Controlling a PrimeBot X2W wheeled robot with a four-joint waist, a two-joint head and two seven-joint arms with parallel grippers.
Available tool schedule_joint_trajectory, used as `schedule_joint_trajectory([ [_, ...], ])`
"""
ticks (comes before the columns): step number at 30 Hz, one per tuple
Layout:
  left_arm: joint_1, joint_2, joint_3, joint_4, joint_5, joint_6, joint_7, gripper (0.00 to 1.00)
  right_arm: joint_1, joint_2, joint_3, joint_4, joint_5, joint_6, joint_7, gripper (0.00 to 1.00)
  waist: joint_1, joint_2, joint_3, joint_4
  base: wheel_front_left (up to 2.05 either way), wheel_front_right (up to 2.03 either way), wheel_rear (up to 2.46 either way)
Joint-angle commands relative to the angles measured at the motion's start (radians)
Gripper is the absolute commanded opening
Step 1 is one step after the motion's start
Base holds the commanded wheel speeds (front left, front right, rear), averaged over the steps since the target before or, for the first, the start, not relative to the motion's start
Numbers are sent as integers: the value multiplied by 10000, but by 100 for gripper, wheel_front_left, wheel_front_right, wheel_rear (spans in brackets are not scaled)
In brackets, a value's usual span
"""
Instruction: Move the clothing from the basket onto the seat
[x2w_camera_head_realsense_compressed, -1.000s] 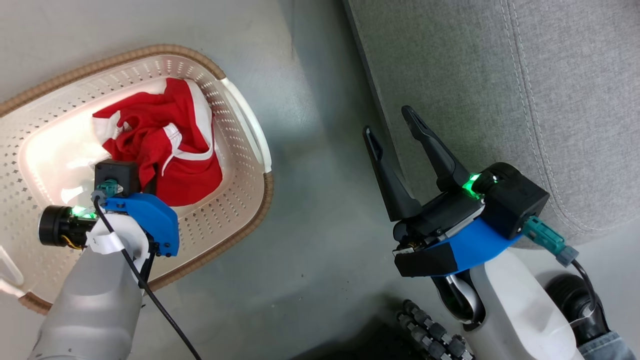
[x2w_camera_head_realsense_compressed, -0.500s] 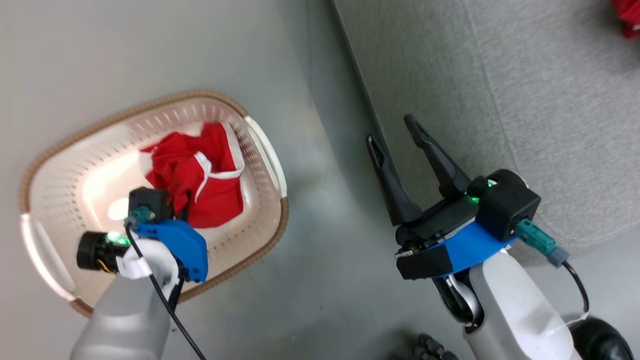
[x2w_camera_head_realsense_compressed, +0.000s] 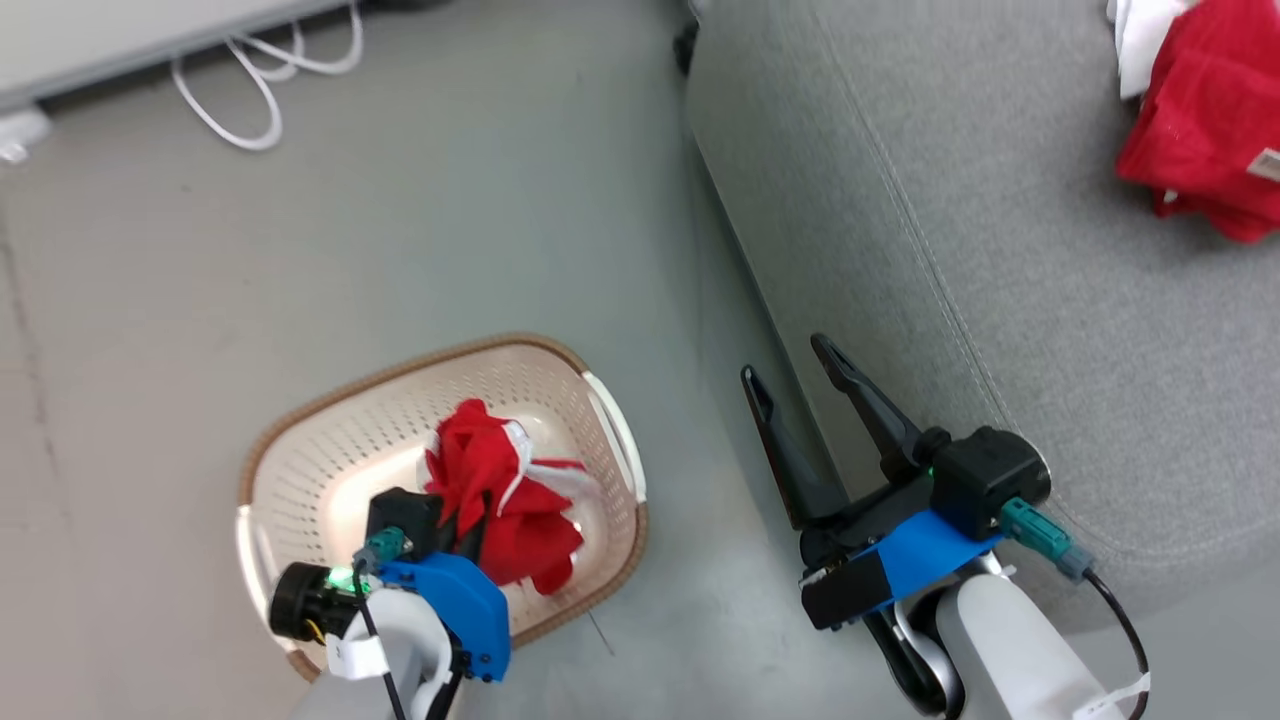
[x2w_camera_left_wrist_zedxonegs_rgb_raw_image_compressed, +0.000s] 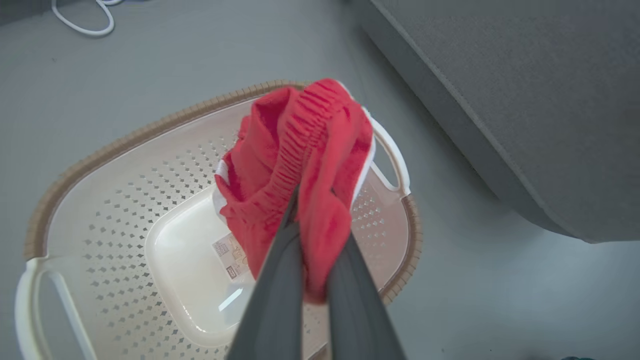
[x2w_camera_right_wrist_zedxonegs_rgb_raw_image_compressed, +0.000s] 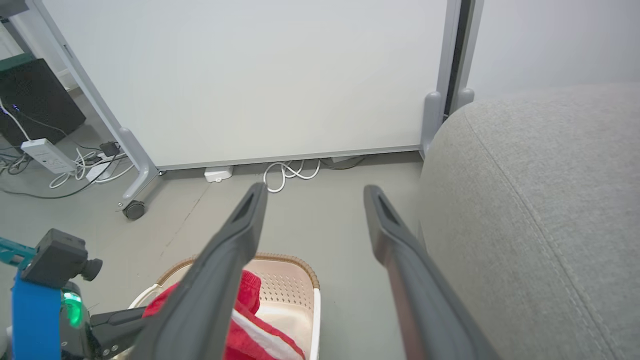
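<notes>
**Red garment gripped over the basket, seat next**

Head view: the left gripper, reaching in from the near side, is clenched on a red garment above the basket. Another garment lies far right on the seat.

Left wrist view: fabric bunches around the closed fingers, clear of the basket floor.

Right wrist view: the right gripper is spread, empty.

Next, likely a carry rightward onto the seat.

Grey floor, white wheeled partition, looped white cables at its foot.
</notes>
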Motion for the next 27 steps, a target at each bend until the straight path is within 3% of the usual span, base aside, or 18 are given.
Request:
schedule_joint_trajectory([
  [1,150,-62,-134,-153,-103,-75,-49,0,208,-7,-43,39,-29,1,70,100,3,-1,-1021,674,0,0,0],
  [13,837,-125,-1412,-1238,-864,-74,-49,0,1275,-8,-188,-28,115,1,554,100,3,-1,-3015,1517,0,0,0],
  [27,174,-207,-2807,-2294,-1729,-46,-50,0,2117,-8,-256,-375,208,1,1024,100,3,-1,-4189,2168,0,0,0],
])
